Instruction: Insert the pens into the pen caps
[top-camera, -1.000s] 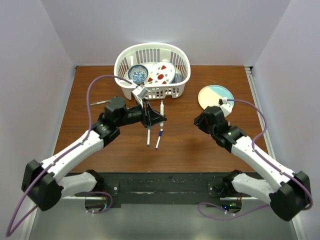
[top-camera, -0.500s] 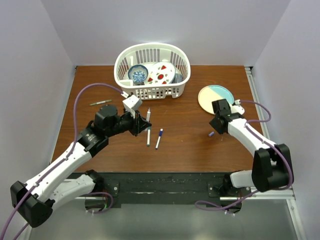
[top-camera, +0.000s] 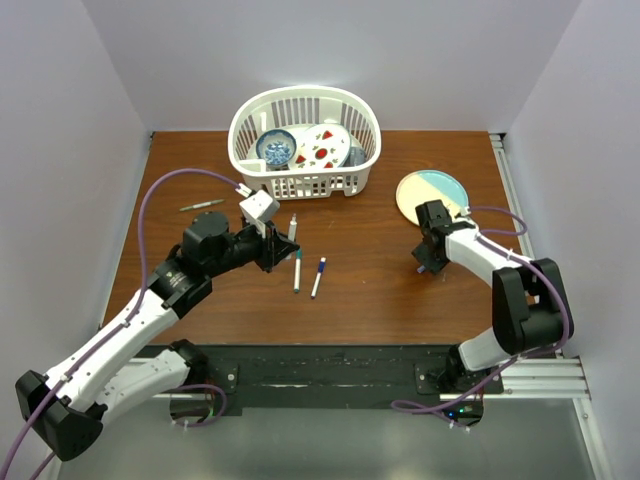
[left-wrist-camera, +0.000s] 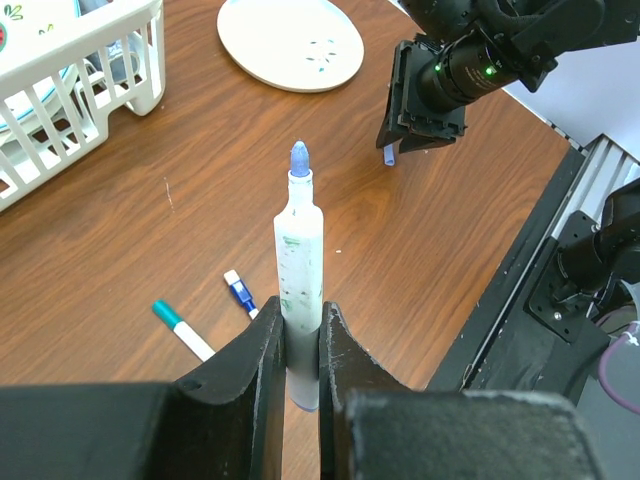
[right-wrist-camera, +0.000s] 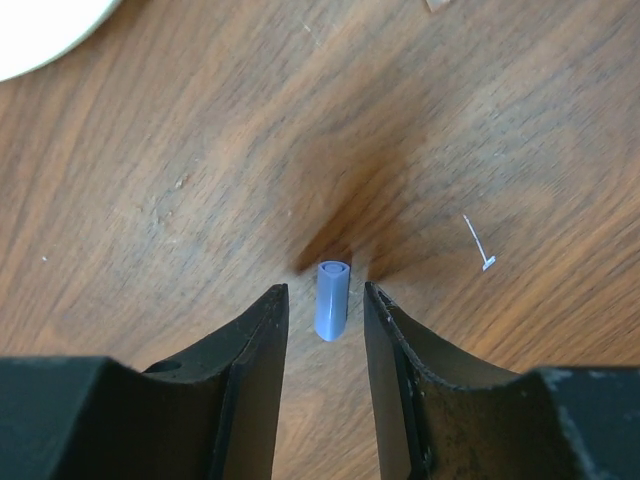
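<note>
My left gripper is shut on a white pen, which points away from the wrist camera with its bluish tip bare. In the top view this gripper hovers left of two pens lying on the table, one green-tipped and one blue-ended. A thin grey pen lies far left. On the wood lies a small blue pen cap, between the fingers of my open right gripper. Neither finger touches it. The top view shows that gripper low over the table, below the plate.
A white basket holding dishes stands at the back centre. At the right, just behind my right gripper, sits a cream and blue plate. A tiny metal pin lies right of the cap. The table's near edge runs along the black rail.
My right gripper has come down from beside the plate and now straddles the blue cap. My left gripper drew back to the left with the white pen in it.
</note>
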